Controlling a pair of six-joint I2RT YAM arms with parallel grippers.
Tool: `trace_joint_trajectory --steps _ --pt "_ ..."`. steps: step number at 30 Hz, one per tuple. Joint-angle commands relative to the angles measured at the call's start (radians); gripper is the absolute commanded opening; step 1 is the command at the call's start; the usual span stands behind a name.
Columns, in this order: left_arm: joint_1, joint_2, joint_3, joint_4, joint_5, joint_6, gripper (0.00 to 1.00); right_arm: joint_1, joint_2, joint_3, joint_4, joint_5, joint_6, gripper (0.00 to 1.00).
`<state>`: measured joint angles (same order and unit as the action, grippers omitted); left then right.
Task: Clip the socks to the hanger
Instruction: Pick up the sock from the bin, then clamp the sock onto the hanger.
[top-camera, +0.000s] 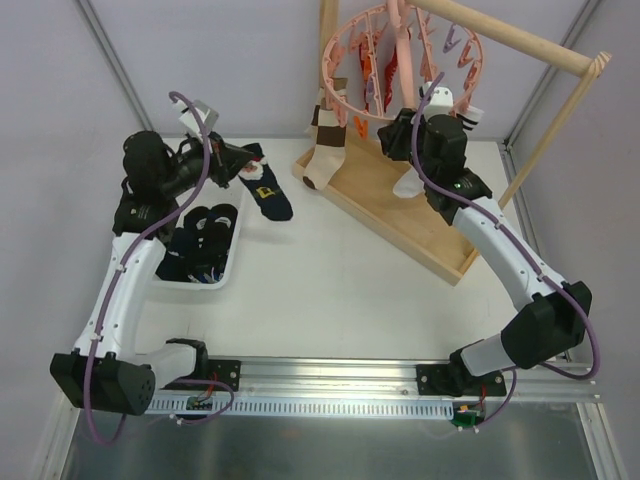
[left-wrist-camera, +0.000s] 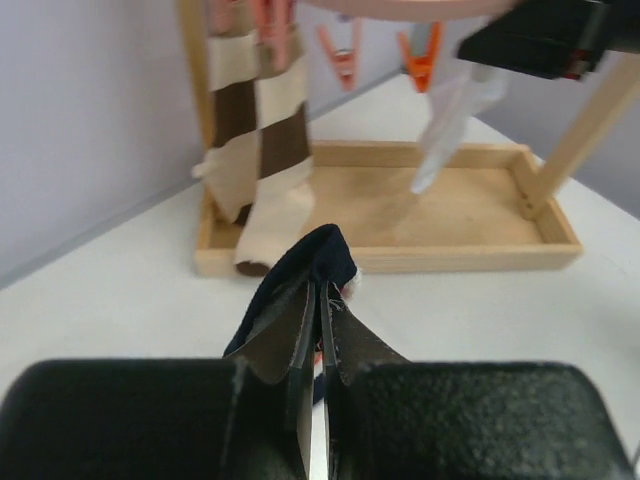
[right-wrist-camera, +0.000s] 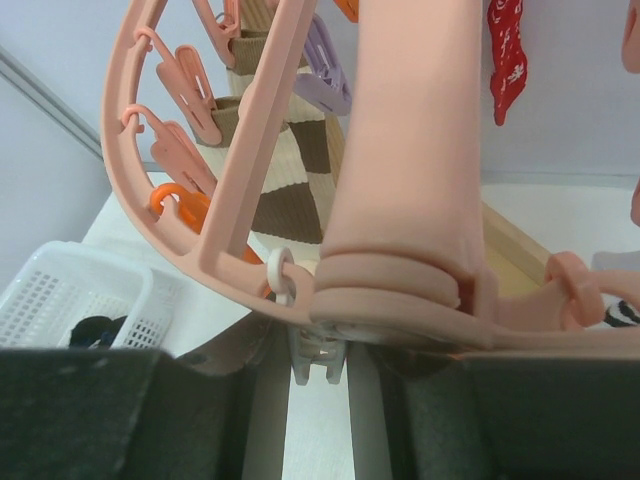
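Observation:
A dark navy sock with a small yellow mark hangs in the air between the basket and the wooden tray. My left gripper is shut on one end of it. In the left wrist view the sock bunches up just past that gripper. The round pink hanger hangs from the wooden rod at the back. My right gripper reaches up under its ring. In the right wrist view that gripper is shut on a pale clip that hangs from the ring.
A white basket at the left holds more dark socks. The wooden stand's tray lies at the back right. A brown-and-white striped sock and a white sock hang over the tray. Red fabric hangs from the hanger too.

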<state>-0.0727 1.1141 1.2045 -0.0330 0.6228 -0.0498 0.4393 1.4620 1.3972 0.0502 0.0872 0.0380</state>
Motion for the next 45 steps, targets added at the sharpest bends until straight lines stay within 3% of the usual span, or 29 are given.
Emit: trace_joint_trajectory --steps 1,10,20,33,45 --pt "-0.045 0.07 0.093 0.061 0.27 0.079 0.0 -0.022 -0.054 0.056 -0.006 -0.067 0.071 0.01" --pt "-0.266 0.301 0.188 0.064 0.348 0.152 0.0 -0.048 -0.08 0.097 -0.046 -0.176 0.097 0.01" --pt "-0.377 0.553 0.43 0.064 0.431 0.172 0.0 -0.068 -0.081 0.091 -0.082 -0.239 0.111 0.01" --pt "-0.466 0.785 0.658 0.065 0.451 0.169 0.0 -0.096 -0.111 0.052 -0.073 -0.326 0.089 0.01" --pt "-0.495 0.857 0.779 0.07 0.463 0.151 0.0 -0.105 -0.115 0.034 -0.085 -0.326 0.046 0.01"
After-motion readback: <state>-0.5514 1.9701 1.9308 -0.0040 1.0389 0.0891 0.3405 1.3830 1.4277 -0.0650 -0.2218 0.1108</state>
